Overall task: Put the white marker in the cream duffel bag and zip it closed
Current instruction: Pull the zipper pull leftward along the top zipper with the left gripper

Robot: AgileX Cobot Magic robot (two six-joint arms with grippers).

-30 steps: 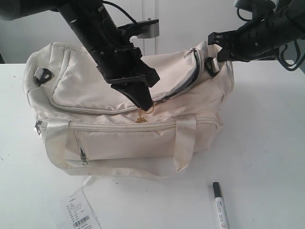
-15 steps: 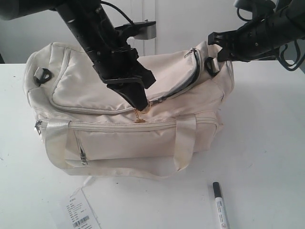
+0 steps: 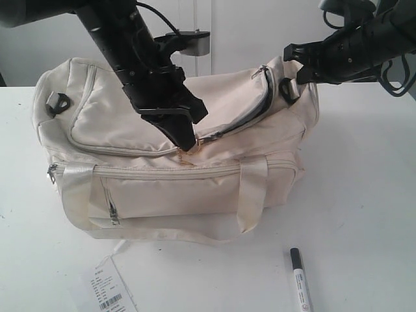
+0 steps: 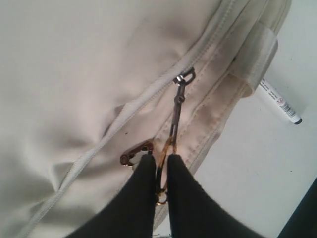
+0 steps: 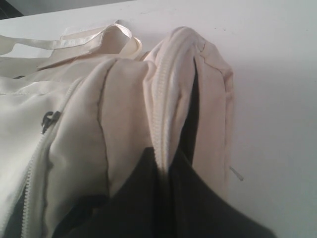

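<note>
One cream duffel bag [image 3: 162, 188] on the white surface [image 3: 364, 195]; we list the white marker [image 3: 300, 279] on that surface in front of it, apart; the left pincer [image 4: 158, 159] nips the zipper pull [image 4: 176, 106] on the bag's top; the right pincer [image 5: 166, 163] clamps a fabric fold at the bag's end

Looks like a robotics lab test bench. Two black robot arms, left arm [image 3: 120, 39] and right arm [image 3: 354, 42], reach over a white table [image 3: 364, 195]. Plain white wall panels [image 3: 247, 39] behind. Barcoded paper tag [image 3: 110, 290] lies on the table near its front edge.
</note>
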